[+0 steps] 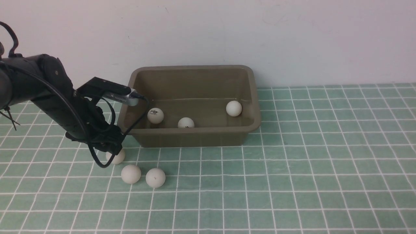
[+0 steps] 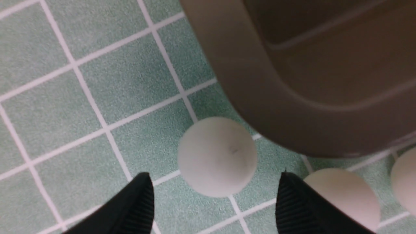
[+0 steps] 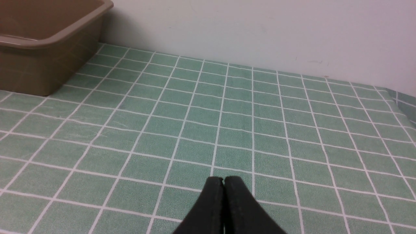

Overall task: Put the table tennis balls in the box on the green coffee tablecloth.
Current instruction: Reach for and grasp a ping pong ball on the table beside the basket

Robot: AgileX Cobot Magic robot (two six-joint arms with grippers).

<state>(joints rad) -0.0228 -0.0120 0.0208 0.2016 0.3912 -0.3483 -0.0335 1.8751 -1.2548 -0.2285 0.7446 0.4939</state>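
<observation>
A brown box (image 1: 191,139) is set on a green checked tablecloth (image 1: 292,169) that covers the worktop, close to a white wall (image 1: 292,39). Three white balls are seen inside the box. A logo ball (image 1: 155,115) is placed at about 9 o'clock on the box floor. A second ball (image 1: 186,123) is placed at 6 o'clock against the near wall (its lower part is cut off by the rim). A third ball (image 1: 234,108) is placed at 3 o'clock. Three more balls are found on the cloth outside the box, at about 7 o'clock from it, in a short row. The corner ball (image 1: 116,158) is nearest the box, and the middle ball (image 1: 131,174) and the end ball (image 1: 155,177) are set just beside each other. The left gripper (image 1: 112,151) is lowered onto the corner ball, which is partly covered by it in the front view. In the left wrist view its fingers (image 2: 133,204) are spread wide, one on each side of that ball, and no contact with it is shown. The right gripper (image 3: 223,182) is held high over bare cloth, well apart from the box. Its fingers are pressed together, with nothing caught between them.
</observation>
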